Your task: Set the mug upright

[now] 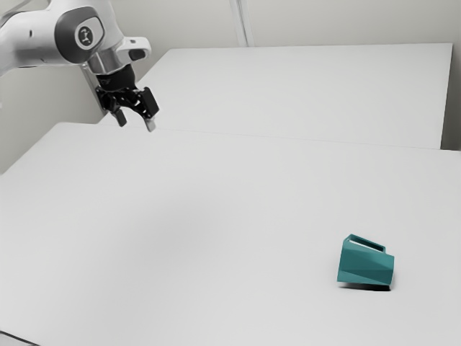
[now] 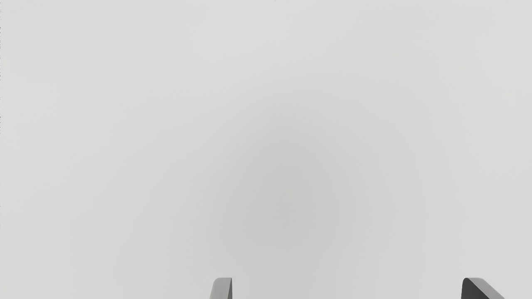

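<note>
Mug: teal [image 1: 366, 262], near side, exterior view's right. On its side on the table [image 1: 216, 216], so not upright. Faceted body; a flat face underneath probably stops it rolling.
Handle: [image 1: 367, 244] on top, off the table. Probably no prop for the body there; gives something to hook or pinch from above.
Mug ends: end toward the exterior view's left looks taller, the other lower. Mouth or base? Can't tell from here.
Shadow: dark strip [image 1: 365, 287] right under the body, fits a mug resting on the table.
Claw: [image 1: 136, 126] far side, exterior view's left, up in the air, well apart from the mug. Standing wide, nothing in it; the wrist view has the fingertips [image 2: 221, 288] well apart. Wide makes sense for straddling a mug wall or the handle.
Arm: white [image 1: 75, 32], comes in from the upper left, hand tipped down. Height likely there to allow travel without brushing anything.
Next: my call, come across to near right, get a grip on body or handle, sort out which end is the base, rotate it down, lower, release.
Risk: a handle pinch could let the mug swing; a shove on a facet could skid it; wrong end down leaves it inverted.
</note>
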`<action>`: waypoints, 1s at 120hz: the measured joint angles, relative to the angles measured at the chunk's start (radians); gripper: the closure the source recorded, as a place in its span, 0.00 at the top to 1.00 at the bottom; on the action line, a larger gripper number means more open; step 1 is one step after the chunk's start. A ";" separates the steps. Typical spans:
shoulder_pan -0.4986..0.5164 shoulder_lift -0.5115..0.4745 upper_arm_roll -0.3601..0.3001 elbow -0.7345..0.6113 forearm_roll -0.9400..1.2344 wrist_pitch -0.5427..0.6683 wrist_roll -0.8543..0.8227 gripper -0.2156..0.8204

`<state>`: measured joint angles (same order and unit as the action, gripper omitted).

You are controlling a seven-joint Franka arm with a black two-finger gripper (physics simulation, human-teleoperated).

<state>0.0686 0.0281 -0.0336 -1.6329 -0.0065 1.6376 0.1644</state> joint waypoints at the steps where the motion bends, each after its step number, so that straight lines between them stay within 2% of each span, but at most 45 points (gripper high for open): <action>1: 0.000 0.000 0.000 0.000 0.000 0.000 0.000 0.79; 48: 0.003 0.001 -0.013 -0.006 -0.013 0.002 0.000 0.79; 76: -0.048 0.014 -0.029 -0.066 -0.250 0.011 0.002 0.79; 92: -0.037 -0.013 -0.096 -0.164 -0.354 0.070 0.004 0.79; 120: -0.058 -0.030 -0.194 -0.320 -0.475 0.272 0.005 0.79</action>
<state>0.0110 -0.0022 -0.2274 -1.9531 -0.4814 1.9100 0.1694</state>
